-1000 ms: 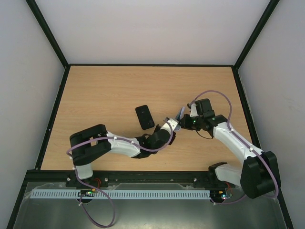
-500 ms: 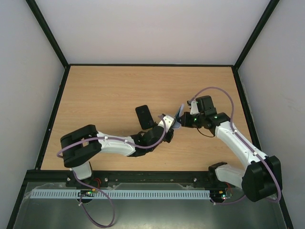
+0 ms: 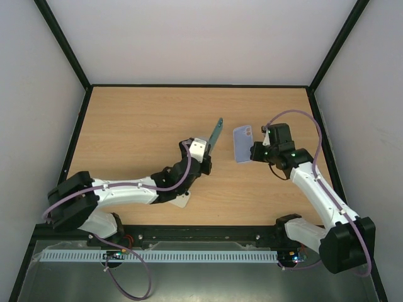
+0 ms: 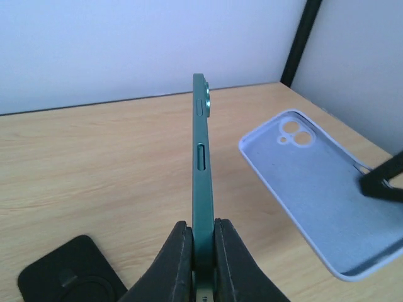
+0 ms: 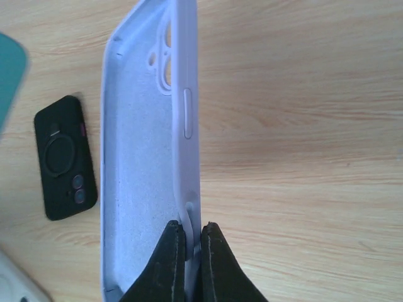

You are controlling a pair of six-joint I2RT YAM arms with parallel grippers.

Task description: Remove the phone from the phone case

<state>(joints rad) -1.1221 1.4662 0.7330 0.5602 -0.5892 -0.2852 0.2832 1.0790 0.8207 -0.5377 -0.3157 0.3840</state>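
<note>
- L gripper (image 4: 203, 231) clamped on bottom end of green phone (image 4: 201, 157), held edge-on above table (image 3: 138, 119).
- R gripper (image 5: 187, 234) pinches rim of lilac case (image 5: 141, 170). Case is empty, near phone, not touching.
- Black phone-shaped item (image 5: 65, 157) lies flat on table.

A black phone-sized slab (image 4: 66, 274) lies flat on the pale wooden table (image 4: 94, 163), just down and left of the left fingers (image 4: 177, 258). From the other side it sits well left of the right fingers (image 5: 171, 258), past their tips, with a ring on its back and two small lenses beside the ring. White walls (image 3: 201, 38) and black corner posts (image 3: 63, 44) stand far beyond both pairs of fingers, and a white slotted strip (image 3: 157, 257) runs along the near edge
</note>
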